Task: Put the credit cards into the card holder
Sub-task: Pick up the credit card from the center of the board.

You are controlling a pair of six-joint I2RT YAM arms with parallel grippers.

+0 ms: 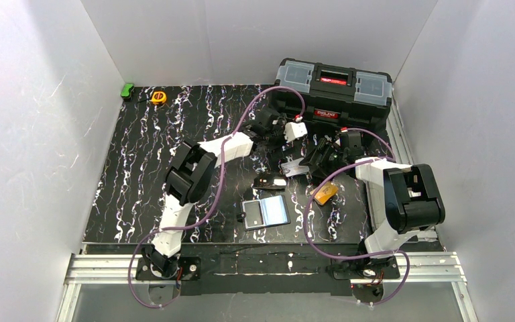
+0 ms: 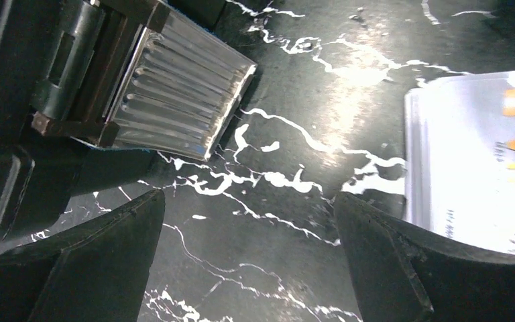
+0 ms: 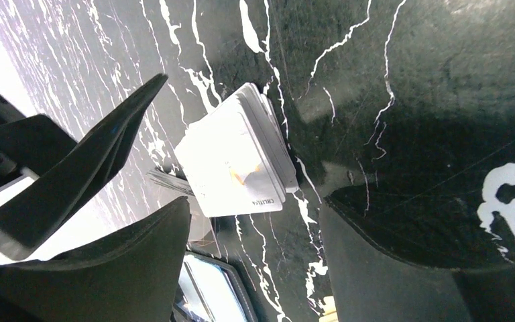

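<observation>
The card holder point(image 1: 265, 212) lies open near the table's front, bluish sleeves up; its edge shows in the right wrist view point(image 3: 208, 288). A small stack of silver-white credit cards point(image 1: 296, 168) lies flat behind it, and an orange card point(image 1: 325, 194) lies to the right. My right gripper point(image 1: 319, 158) hovers by the stack, open, with the cards point(image 3: 238, 157) just beyond its fingertips point(image 3: 255, 204) and bare table between the fingers. My left gripper point(image 1: 287, 131) is farther back, open point(image 2: 248, 198) over bare table, with a white card point(image 2: 469, 161) beside its right finger.
A large black toolbox point(image 1: 334, 91) stands at the back right, and its ribbed silvery part point(image 2: 181, 94) sits close to the left gripper. A small black object point(image 1: 269, 181) lies left of the cards. A yellow tape measure point(image 1: 158, 97) and a green item point(image 1: 128, 90) sit at the far left corner.
</observation>
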